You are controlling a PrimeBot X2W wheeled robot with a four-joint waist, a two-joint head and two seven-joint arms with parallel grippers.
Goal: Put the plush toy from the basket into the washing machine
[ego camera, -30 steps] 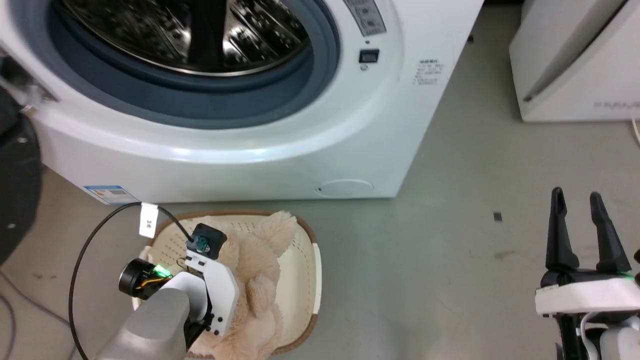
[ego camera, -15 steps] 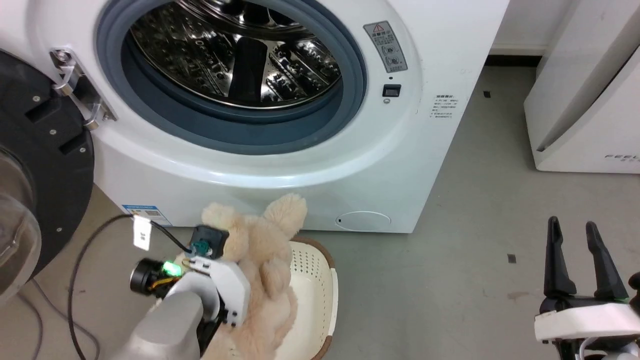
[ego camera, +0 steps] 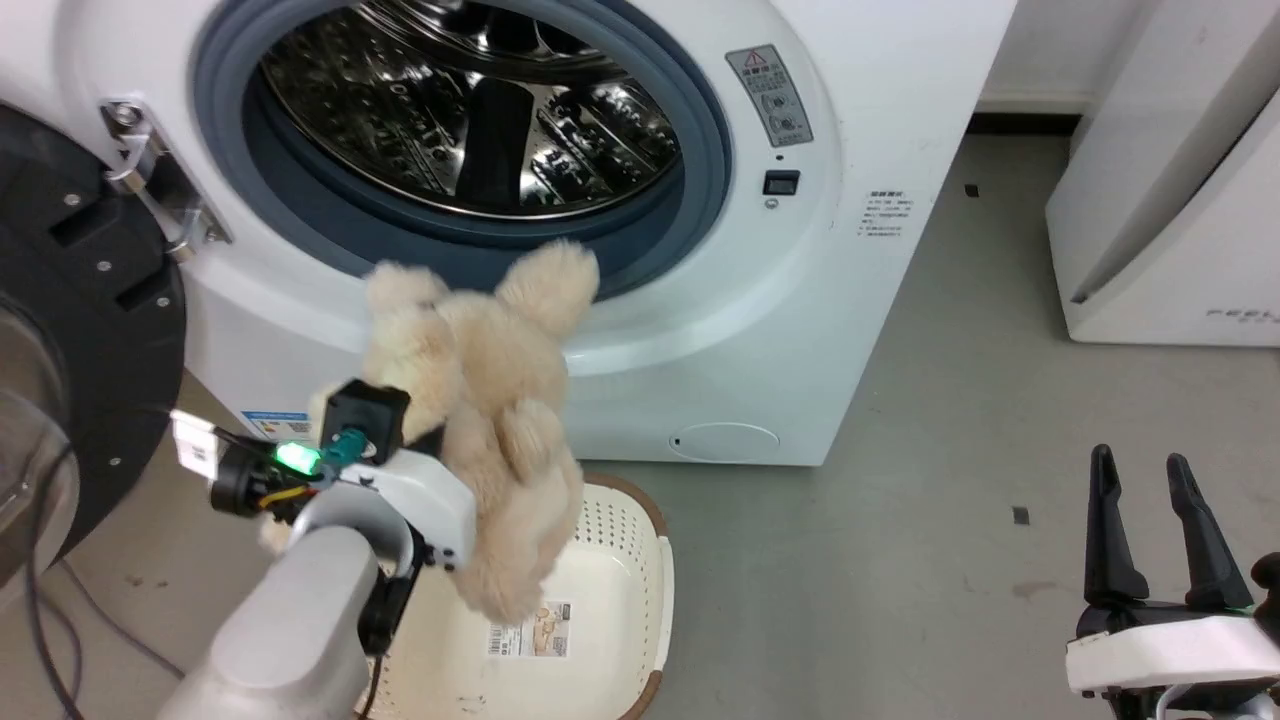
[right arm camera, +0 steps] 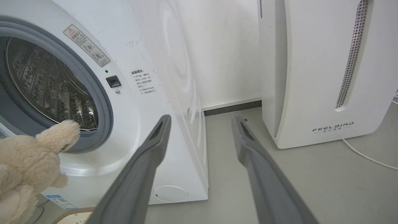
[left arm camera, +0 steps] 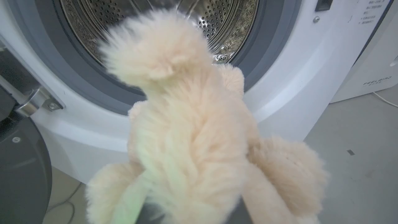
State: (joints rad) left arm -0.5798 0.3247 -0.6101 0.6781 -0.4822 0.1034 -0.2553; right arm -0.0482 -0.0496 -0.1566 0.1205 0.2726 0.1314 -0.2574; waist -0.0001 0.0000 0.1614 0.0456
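Beige plush toy (ego camera: 490, 380) tight in left jaws, forearm (ego camera: 290, 620) upraised before washing machine (ego camera: 700, 330)

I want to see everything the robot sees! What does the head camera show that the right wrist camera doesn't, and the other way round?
Head view adds: the basket's inside with its label sticker, the black-framed door open at the left, and the pale left forearm holding up the plush toy.
Right wrist view adds: the washing machine's flat side panel and a pale cable on the floor by the FEELBIRD appliance.
Both share: the toy before the porthole, the shiny drum, the warning sticker, that appliance, and the open right gripper.
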